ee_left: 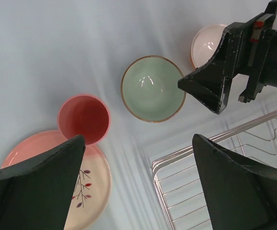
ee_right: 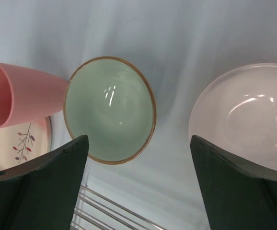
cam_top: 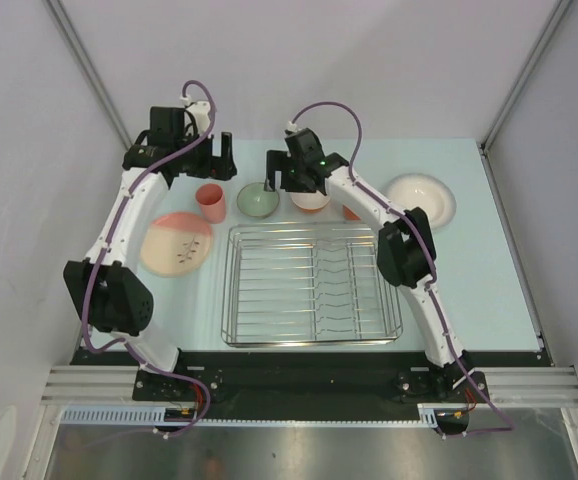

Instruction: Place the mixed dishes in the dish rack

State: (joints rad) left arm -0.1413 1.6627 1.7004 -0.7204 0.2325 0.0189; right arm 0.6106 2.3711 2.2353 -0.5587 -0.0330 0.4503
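Observation:
The dish rack (cam_top: 309,285) stands mid-table with nothing in it. Behind it, from left to right, stand the pink tumbler (cam_top: 210,202), the sage-green bowl (cam_top: 257,200) and the orange white-lined bowl (cam_top: 310,200). The orange mug (cam_top: 350,212) is mostly hidden by the right arm. The white plate (cam_top: 420,198) lies at the far right and the leaf-patterned plate (cam_top: 176,243) at the left. My left gripper (cam_top: 219,160) is open and empty above the table behind the tumbler. My right gripper (cam_top: 287,185) is open and empty, above the gap between the two bowls (ee_right: 109,116) (ee_right: 246,115).
The left wrist view shows the tumbler (ee_left: 84,119), the green bowl (ee_left: 153,88), the leaf plate (ee_left: 88,191), the rack's corner (ee_left: 177,160) and one of the right gripper's fingers (ee_left: 203,88). Grey walls close in the table on the left, back and right.

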